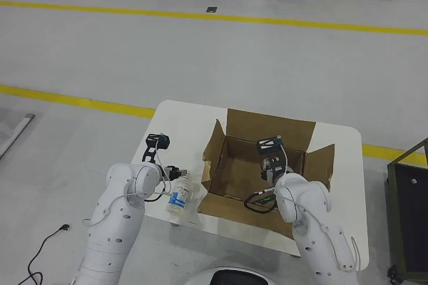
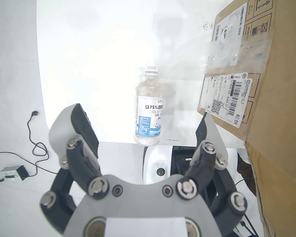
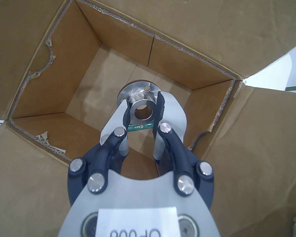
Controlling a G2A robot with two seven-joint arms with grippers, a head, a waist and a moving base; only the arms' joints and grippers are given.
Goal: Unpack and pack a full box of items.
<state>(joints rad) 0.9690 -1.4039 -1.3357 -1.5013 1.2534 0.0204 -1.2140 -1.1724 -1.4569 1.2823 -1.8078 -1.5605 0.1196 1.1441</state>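
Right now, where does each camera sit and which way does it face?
Top view: above the arms, facing down at table, box and bottle; both arms show.
Left wrist view: on that wrist, facing the bottle beside the box; open left tool shows.
Right wrist view: on that wrist, facing into the box; right tool shows, shut on a flange.
Shared: box in all three; bottle in top and left wrist.

The cardboard box [image 3: 212, 25] is matt and corrugated, the metal flange [image 3: 135, 89] polished and shiny, the plastic bottle [image 2: 148, 114] clear and glossy.
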